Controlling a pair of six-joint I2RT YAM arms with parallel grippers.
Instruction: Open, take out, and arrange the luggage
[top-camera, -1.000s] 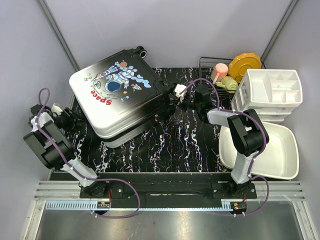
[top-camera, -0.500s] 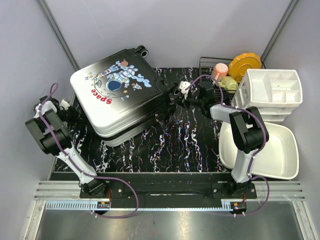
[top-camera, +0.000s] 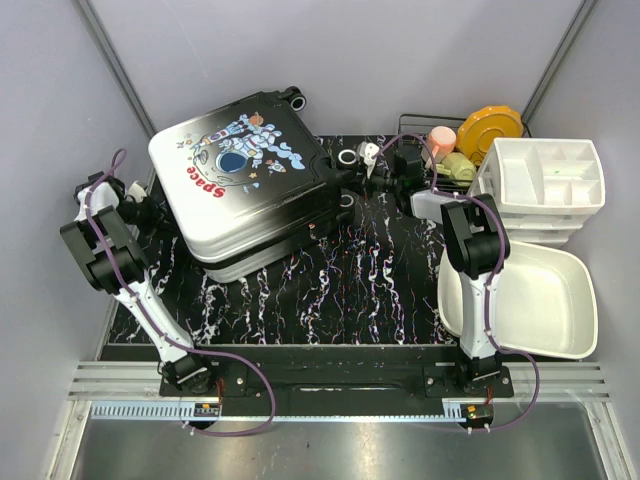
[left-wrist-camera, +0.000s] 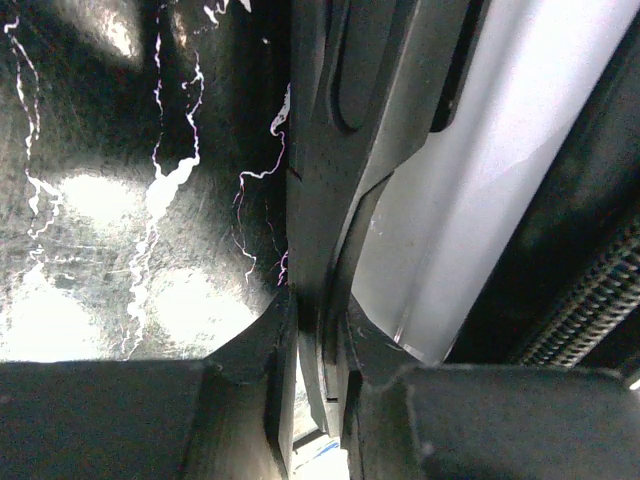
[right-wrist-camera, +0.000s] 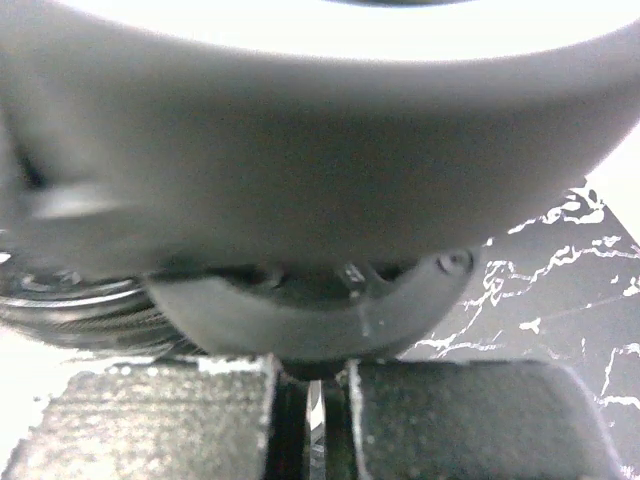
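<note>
The luggage (top-camera: 250, 190), a closed hard shell with an astronaut print and red "Space" lettering, lies flat and askew on the black marbled mat (top-camera: 370, 280). My left gripper (top-camera: 152, 212) is at its left side. In the left wrist view its fingers (left-wrist-camera: 280, 320) pinch the black carry handle (left-wrist-camera: 330, 150) of the luggage. My right gripper (top-camera: 352, 182) is at the luggage's right side, by the wheels. There it is shut (right-wrist-camera: 312, 375) on nothing, under a curved grey piece (right-wrist-camera: 300, 320) of the luggage (right-wrist-camera: 300, 150).
A white basin (top-camera: 560, 300) sits at the right front, with a stacked white drawer organiser (top-camera: 545, 185) behind it. A wire rack (top-camera: 420, 125) at the back holds an orange plate (top-camera: 490, 130), a pink cup (top-camera: 438, 140) and a green item (top-camera: 458, 165). Grey walls close in on three sides.
The luggage has shifted toward the back and slightly right. Both arms moved with it, and the left gripper has closed on its carry handle.
</note>
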